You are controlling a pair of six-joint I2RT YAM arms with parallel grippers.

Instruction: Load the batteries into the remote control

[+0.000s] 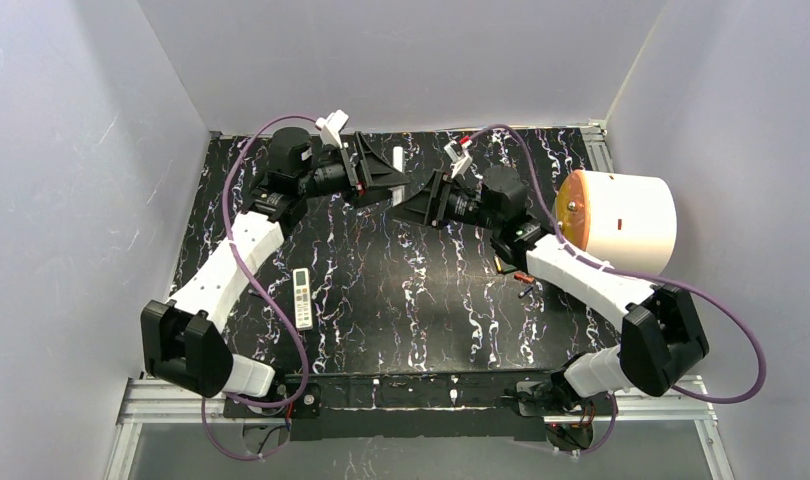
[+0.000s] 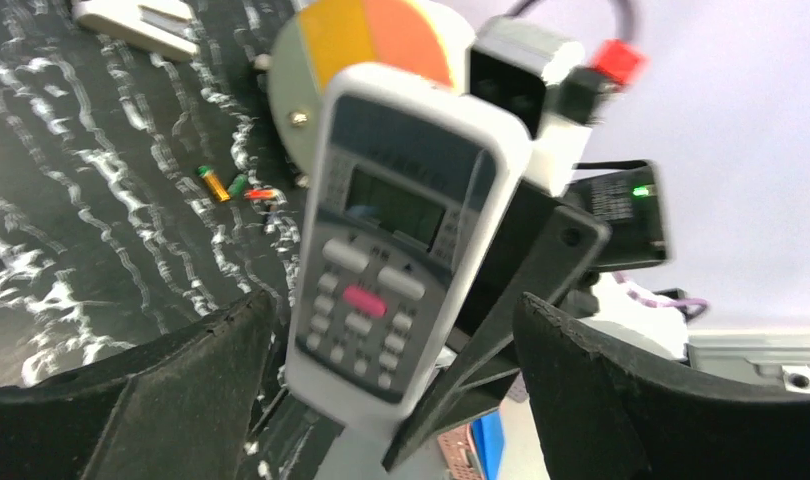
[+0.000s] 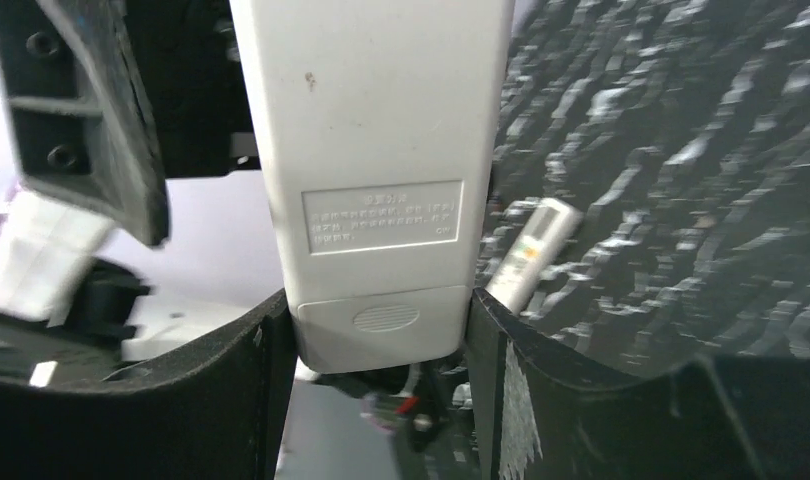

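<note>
Remote control (image 3: 381, 170) pinched in our right pincer (image 3: 376, 328), battery cover (image 3: 386, 318) shut; left pincer (image 2: 381, 330) spread wide. Next, we judge, that cover must slide off.

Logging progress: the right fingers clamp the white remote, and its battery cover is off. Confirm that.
Wrong on the cover: the right wrist view shows the battery cover in place on the back of the white remote. The right fingers do clamp that remote.

The remote control (image 3: 371, 150) looks smooth white plastic, the table (image 1: 401, 300) black, marble-veined.
</note>
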